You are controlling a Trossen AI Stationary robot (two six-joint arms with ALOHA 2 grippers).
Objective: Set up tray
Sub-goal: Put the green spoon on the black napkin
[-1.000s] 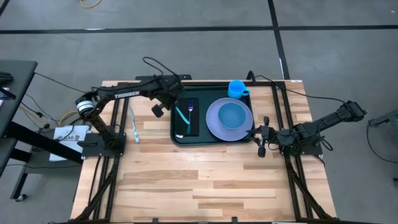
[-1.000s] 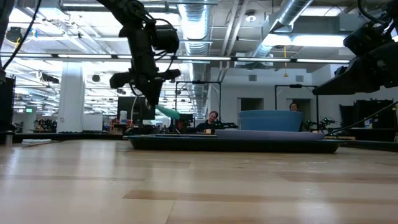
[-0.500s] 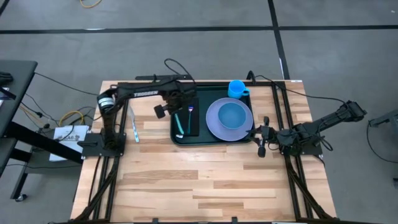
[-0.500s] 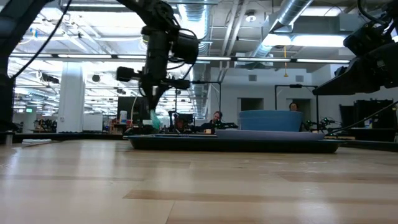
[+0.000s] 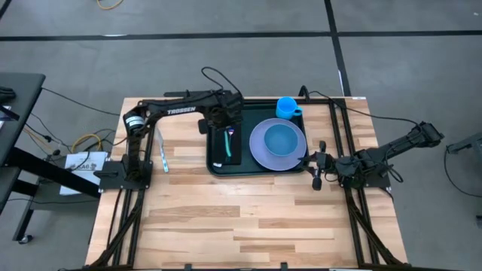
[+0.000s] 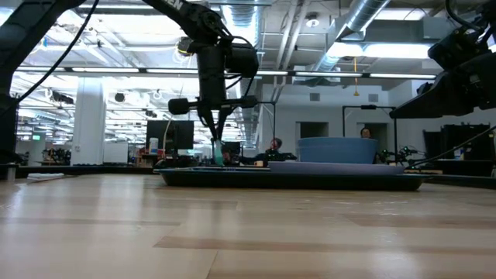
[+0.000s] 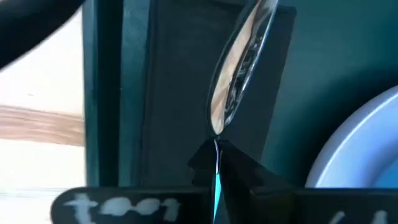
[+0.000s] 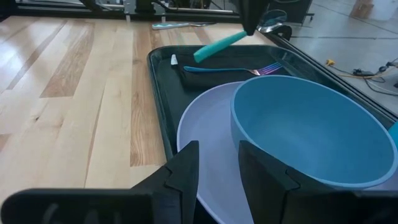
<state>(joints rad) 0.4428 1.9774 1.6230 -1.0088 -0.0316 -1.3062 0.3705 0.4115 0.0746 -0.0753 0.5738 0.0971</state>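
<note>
The dark green tray (image 5: pixel 216 167) lies at the table's far middle. On it stand a lavender plate (image 5: pixel 260 150) with a blue bowl (image 5: pixel 282 138), a blue cup (image 5: pixel 286 107) and a narrow black rectangle (image 5: pixel 234 154) with a blue-handled fork (image 8: pixel 224 70). My left gripper (image 5: pixel 224 128) is over the black rectangle, shut on a teal-handled spoon (image 5: pixel 223 149). My right gripper (image 5: pixel 316 170) waits open at the tray's right rim. My left gripper pinches the spoon between its two fingers at the neck (image 7: pixel 216 142), where the shiny bowl (image 7: pixel 239 68) meets the teal handle (image 8: pixel 219 43). The fingers come from above, pointing down. The spoon hangs tilted, its handle slanting down over the black rectangle; whether its end touches, I cannot tell.
A pale utensil (image 5: pixel 163 153) lies on the wood left of the tray, beside the left arm's base. The near half of the table (image 5: pixel 248 226) is bare wood. People sit in the room beyond the table.
My left gripper has gone toward the table's right edge, from the tray's left rim to over the black rectangle, and down, turning about as it went. The spoon has come with it and now hangs lower, close over the tray.
</note>
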